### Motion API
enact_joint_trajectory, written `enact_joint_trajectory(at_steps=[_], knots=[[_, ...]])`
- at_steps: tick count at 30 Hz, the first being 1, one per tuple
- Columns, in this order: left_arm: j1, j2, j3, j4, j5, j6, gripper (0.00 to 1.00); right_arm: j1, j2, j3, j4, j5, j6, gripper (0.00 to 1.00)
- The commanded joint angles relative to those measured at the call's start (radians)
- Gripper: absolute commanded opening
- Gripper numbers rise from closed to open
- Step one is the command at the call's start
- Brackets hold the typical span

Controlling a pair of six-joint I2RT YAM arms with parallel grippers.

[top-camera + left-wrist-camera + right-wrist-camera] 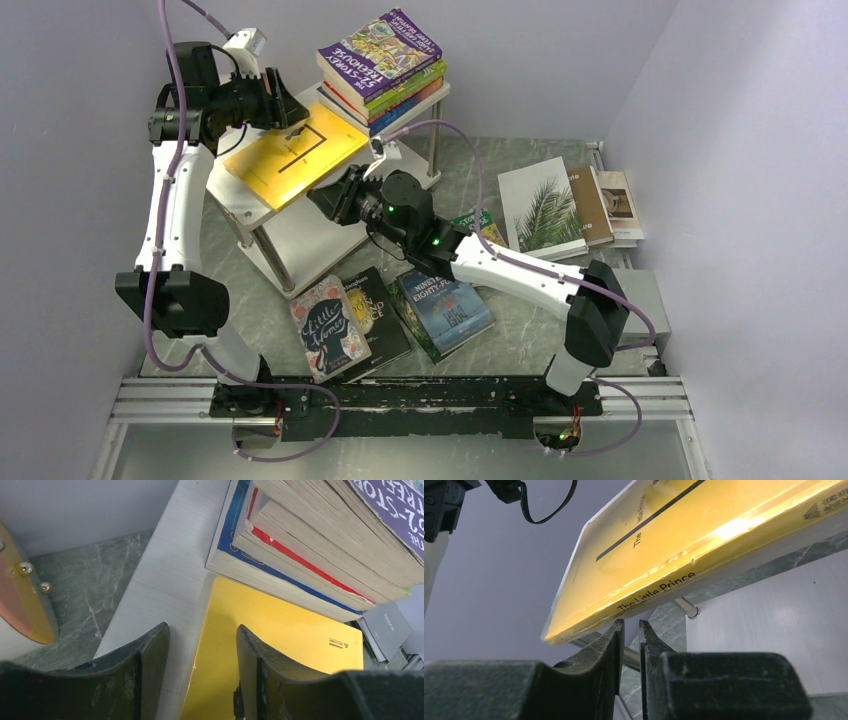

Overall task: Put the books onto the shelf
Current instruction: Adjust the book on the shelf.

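The white shelf (238,205) stands at the back left. Its top board (165,570) carries a stack of books (385,65) (310,545) at the right end. A yellow book (290,150) (280,630) (704,525) lies flat beside the stack and overhangs the near edge. My left gripper (283,105) (202,627) hovers open over the yellow book's far edge, holding nothing. My right gripper (322,200) (631,622) sits just below the overhanging spine, its jaws a narrow slit apart with nothing between them. More books lie on the floor.
On the marble floor lie Little Women (328,328), a black book (375,310) and Nineteen Eighty-Four (445,310). A white palm-leaf book (540,210) and brown ones (592,205) lie at the right. The lower shelf board (774,630) and a metal post (686,607) are near my right gripper.
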Motion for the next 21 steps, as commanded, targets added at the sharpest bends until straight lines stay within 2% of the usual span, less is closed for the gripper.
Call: enact_joint_trajectory(at_steps=[1,5,10,12,14,17,21], knots=[[0.009,0.009,-0.006,0.019,0.06,0.002,0.56,0.003,0.01,0.054,0.002,0.042,0.012,0.2],[0.009,0.015,0.003,0.021,0.043,-0.005,0.57,0.004,0.008,0.051,0.011,0.03,0.004,0.22],[0.012,0.03,0.038,0.0,0.009,0.0,0.64,0.004,-0.056,-0.06,0.116,-0.008,-0.027,0.45],[0.013,0.027,0.035,0.002,0.01,-0.002,0.7,0.004,-0.068,-0.067,0.124,-0.011,-0.032,0.49],[0.014,0.023,0.031,0.004,0.005,-0.004,0.72,0.002,-0.063,-0.048,0.104,-0.005,-0.036,0.49],[0.015,0.01,0.02,0.006,0.003,-0.002,0.72,0.002,-0.05,-0.016,0.078,0.01,-0.036,0.44],[0.017,0.005,0.009,0.01,0.012,-0.008,0.64,-0.002,-0.035,0.004,0.082,0.008,-0.035,0.36]])
